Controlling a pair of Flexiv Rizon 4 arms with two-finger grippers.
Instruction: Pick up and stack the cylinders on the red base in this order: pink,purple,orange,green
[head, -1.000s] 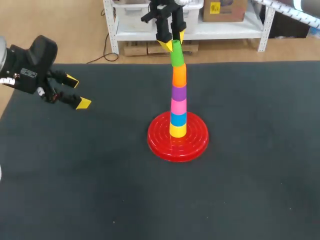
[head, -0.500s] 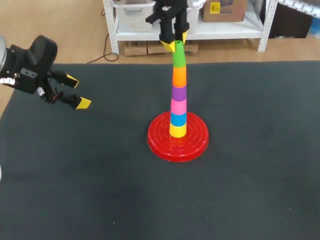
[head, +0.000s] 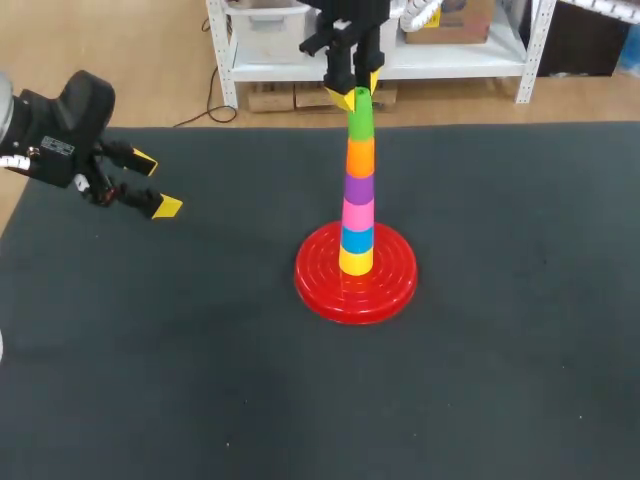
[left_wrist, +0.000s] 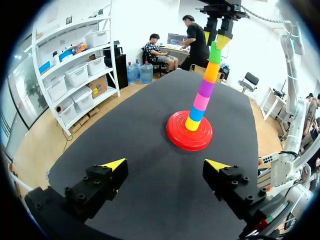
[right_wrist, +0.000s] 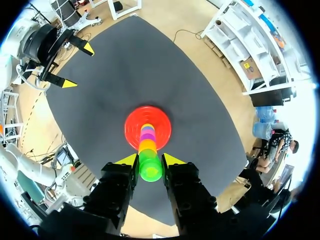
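Red base (head: 318, 278) sits approx mid tabletop (head: 500, 360), w/ a tall stack upright on its centre. Bottom to top: yellow (head: 355, 263), blue (head: 356, 239), pink (head: 357, 213), purple (head: 359, 187), orange (head: 360, 157), green (head: 360, 118). Each piece rests on the one below, and the stack looks straight in head view. Our right hand (head: 356, 90) comes in from the far side and hangs directly over the stack, pointing down, w/ green's top right at its yellow tips. In the right wrist view green (right_wrist: 150, 169) fills the space in our right hand (right_wrist: 150, 159), w/ the rest of the stack and the base (right_wrist: 131, 131) in line below. It has hold of green. Our left hand (head: 155, 184) is well apart from the stack, over the tabletop's far left part. It's wide open, nothing in it. Left wrist view agrees: left hand (left_wrist: 166, 165) spread w/ only bare tabletop between, and base (left_wrist: 176, 134) plus stack ahead of it.
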